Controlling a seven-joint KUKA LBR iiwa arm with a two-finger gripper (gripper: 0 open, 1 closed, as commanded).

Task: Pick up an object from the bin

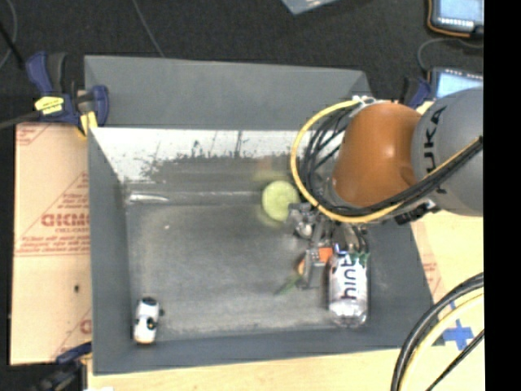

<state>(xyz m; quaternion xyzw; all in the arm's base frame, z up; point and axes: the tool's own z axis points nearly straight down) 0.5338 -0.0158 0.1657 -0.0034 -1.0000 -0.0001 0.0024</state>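
Grey metal bin (203, 251), clear plastic bottle with white label (348, 293) lying at 4 o'clock, hand (313, 255) beside its far end, grip impossible to tell, yellow-green ball (279, 199) at 1 o'clock, small white-and-black toy (146, 320) at 7 o'clock.

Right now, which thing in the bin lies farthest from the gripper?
The small white-and-black toy in the bottom-left corner; the green ball and clear bottle lie beside the gripper.

In the bin (203, 243), a ball (279, 200) lies behind a bottle (348, 293); a toy (146, 320) sits front-left.
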